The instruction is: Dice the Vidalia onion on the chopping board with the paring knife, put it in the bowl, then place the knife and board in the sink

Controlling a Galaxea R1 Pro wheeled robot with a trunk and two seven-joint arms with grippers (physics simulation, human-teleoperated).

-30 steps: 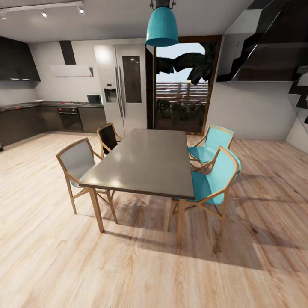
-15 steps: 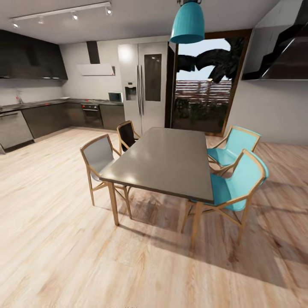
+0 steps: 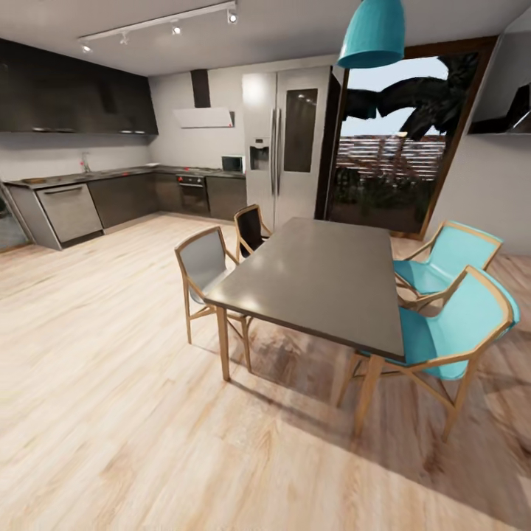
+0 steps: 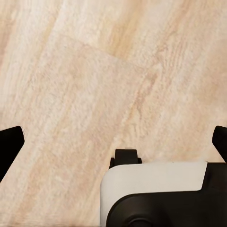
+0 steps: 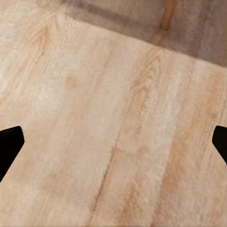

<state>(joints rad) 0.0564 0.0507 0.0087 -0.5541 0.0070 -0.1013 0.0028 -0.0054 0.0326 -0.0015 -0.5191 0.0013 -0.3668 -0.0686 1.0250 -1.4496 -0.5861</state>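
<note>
Ahead, the kitchen's [image 3: 110, 147] grey worktop [image 3: 110, 175] spans glossy dark cabinets; left claw [image 4: 116, 142] and right claw [image 5: 116, 142] spread over wood floor [image 3: 110, 383].

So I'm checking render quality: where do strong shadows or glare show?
Head view: the dining table and turquoise chairs cast dark shadows on the wood floor, with sheen on the tabletop. Right wrist view: a shadow band near a wooden leg.

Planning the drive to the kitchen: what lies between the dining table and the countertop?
Bare wood floor in the head view, apart from the grey and black chairs beside the dining table; countertop beyond.
</note>
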